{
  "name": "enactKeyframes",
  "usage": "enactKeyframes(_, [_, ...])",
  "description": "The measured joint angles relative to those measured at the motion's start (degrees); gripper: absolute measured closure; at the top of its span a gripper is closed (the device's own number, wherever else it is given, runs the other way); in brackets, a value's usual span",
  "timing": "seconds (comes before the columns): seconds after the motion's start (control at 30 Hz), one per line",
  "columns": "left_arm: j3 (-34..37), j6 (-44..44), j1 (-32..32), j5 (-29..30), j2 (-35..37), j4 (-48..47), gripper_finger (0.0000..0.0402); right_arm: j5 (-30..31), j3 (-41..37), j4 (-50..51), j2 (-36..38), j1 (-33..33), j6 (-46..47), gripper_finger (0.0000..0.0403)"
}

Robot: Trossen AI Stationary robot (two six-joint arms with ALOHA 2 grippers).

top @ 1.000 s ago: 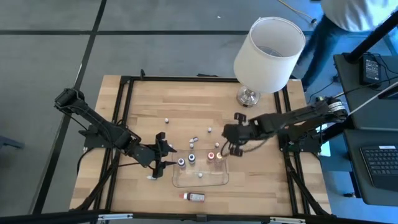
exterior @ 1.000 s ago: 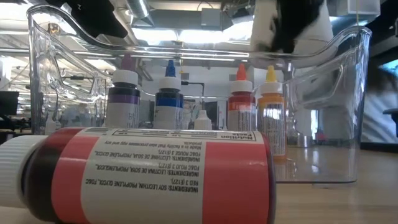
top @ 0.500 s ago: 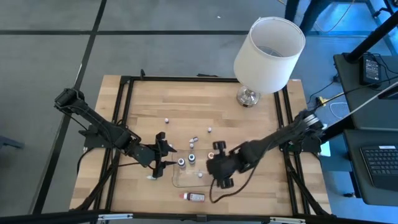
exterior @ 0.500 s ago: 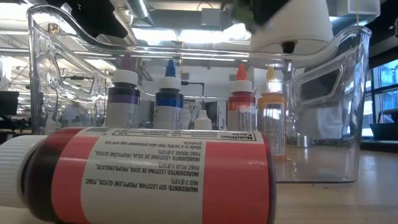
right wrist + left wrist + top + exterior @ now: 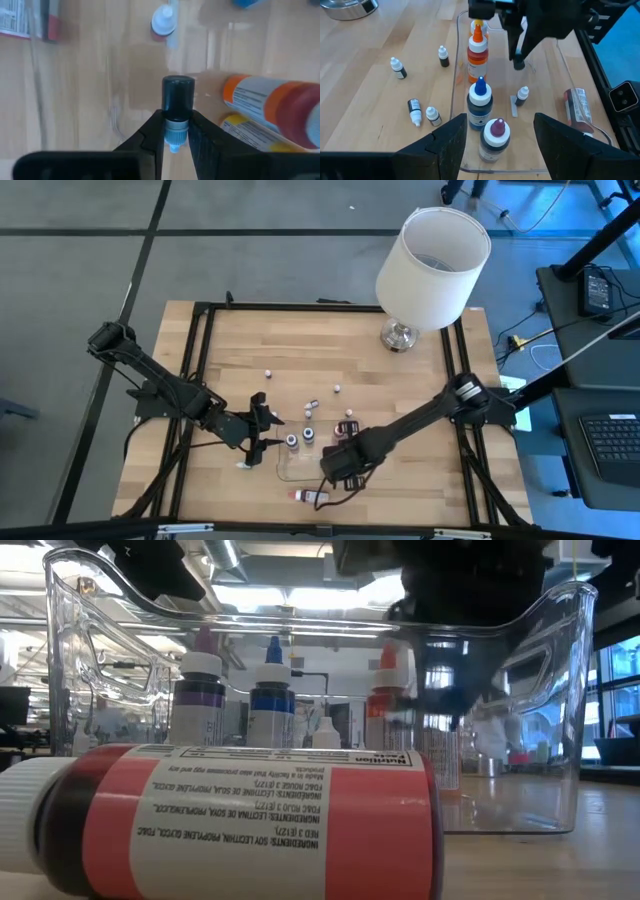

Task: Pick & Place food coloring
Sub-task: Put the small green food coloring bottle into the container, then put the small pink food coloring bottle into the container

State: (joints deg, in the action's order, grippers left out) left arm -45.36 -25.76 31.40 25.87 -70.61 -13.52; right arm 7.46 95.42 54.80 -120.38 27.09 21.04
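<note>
Right end effector [image 5: 176,131] over the clear tray [image 5: 290,473], clamped on a tiny dark food coloring bottle [image 5: 177,107]. Left end effector [image 5: 500,131] spread wide and empty, just left of the tray. Taller bottles [image 5: 481,102] upright inside; more tiny bottles [image 5: 397,68] scattered on the worktop [image 5: 240,350] beyond.

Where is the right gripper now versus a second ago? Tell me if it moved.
Yes. The right gripper, shut on a tiny bottle, has swung away from the lamp to over the clear tray.
</note>
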Motion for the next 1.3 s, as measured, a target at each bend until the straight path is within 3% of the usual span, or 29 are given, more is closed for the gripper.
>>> enactKeyframes(0.27, [0.00,0.00,0.00,0.00,0.00,0.00,0.0176,-1.15,-0.02,-0.13,-1.44,0.00,-0.31,0.0323])
enactKeyframes(0.8, [0.00,0.00,0.00,0.00,0.00,0.00,0.0174,-1.13,0.02,0.03,-1.44,-0.11,-2.50,0.0277])
enactKeyframes(1.0, [0.00,0.00,0.02,0.00,0.00,0.02,0.0175,-1.09,6.40,11.19,-1.21,-0.48,-3.69,0.0276])
enactKeyframes(1.13, [0.00,-0.01,0.00,0.00,0.01,0.01,0.0174,-1.09,7.08,15.10,2.03,-0.42,-4.90,0.0276])
enactKeyframes(1.3, [0.00,0.00,0.01,0.00,0.02,0.02,0.0175,-1.07,-0.49,10.84,11.70,-0.42,-4.16,0.0285])
